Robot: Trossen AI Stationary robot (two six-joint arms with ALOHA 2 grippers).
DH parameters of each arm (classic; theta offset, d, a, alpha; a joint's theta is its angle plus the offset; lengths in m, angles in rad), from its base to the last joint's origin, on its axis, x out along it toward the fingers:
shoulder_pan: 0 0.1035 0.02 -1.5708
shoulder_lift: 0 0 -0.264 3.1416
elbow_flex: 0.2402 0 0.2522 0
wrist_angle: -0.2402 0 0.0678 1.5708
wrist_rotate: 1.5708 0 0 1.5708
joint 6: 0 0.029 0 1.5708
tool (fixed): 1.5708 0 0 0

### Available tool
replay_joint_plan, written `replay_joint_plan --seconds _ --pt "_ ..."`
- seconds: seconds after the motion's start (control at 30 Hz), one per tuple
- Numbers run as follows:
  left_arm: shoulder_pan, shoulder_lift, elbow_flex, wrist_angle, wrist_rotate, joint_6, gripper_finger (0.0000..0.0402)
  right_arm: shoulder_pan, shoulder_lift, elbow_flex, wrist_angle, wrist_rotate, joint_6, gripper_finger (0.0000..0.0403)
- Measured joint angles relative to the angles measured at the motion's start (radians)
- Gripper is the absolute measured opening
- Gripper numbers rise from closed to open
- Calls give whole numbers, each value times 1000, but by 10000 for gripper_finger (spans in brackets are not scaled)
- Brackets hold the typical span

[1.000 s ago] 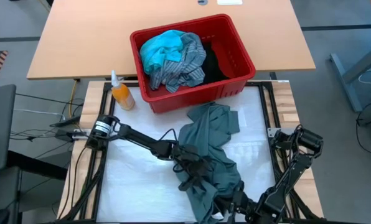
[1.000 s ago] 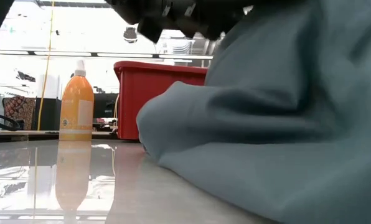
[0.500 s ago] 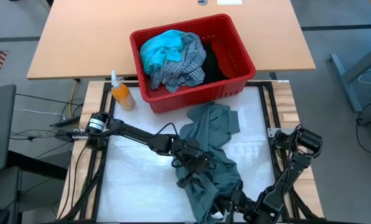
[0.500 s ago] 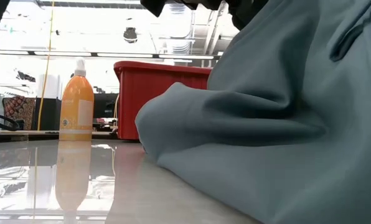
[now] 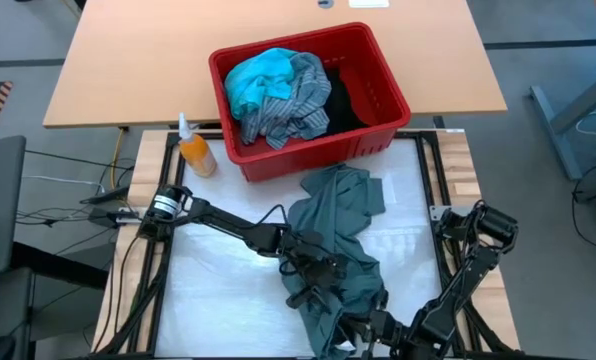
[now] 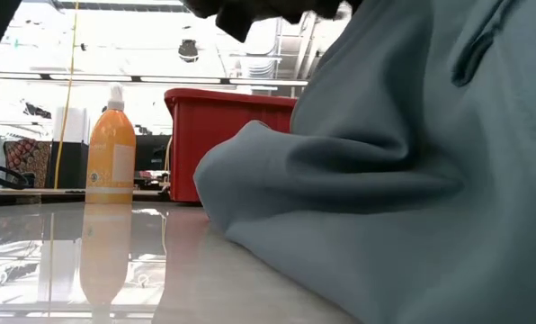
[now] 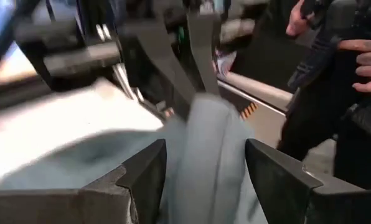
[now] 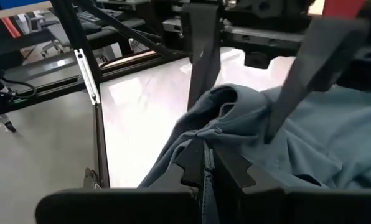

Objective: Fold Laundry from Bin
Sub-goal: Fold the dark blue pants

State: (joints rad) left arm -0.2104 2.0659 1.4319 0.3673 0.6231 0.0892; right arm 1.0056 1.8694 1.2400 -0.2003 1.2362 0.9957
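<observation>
The grey-green garment (image 5: 336,250) lies crumpled on the white table (image 5: 218,300) just in front of the red bin (image 5: 378,135), which holds the rest of the laundry (image 5: 278,90). The right gripper (image 8: 205,163) is pinched shut on the cloth's near edge. The left gripper (image 7: 204,165) stands open astride a ridge of fabric, though blur hides whether it touches. It should close on one layer only, then both arms draw apart to spread the garment flat.

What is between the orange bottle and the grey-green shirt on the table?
Nothing: only bare shiny table between the orange bottle and the grey-green shirt, seen in the low view.
</observation>
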Motion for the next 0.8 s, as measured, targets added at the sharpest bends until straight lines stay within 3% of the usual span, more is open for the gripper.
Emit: replay_joint_plan --seconds 0.37,0.53,0.8 --pt "0 0 10 -19 45 30 208 -28 0 18 8 20 -105 40" --pt "0 0 10 -53 68 27 208 -41 0 18 109 54 -276 39" --pt "0 0 10 -47 106 44 208 -73 0 18 132 11 -276 39"
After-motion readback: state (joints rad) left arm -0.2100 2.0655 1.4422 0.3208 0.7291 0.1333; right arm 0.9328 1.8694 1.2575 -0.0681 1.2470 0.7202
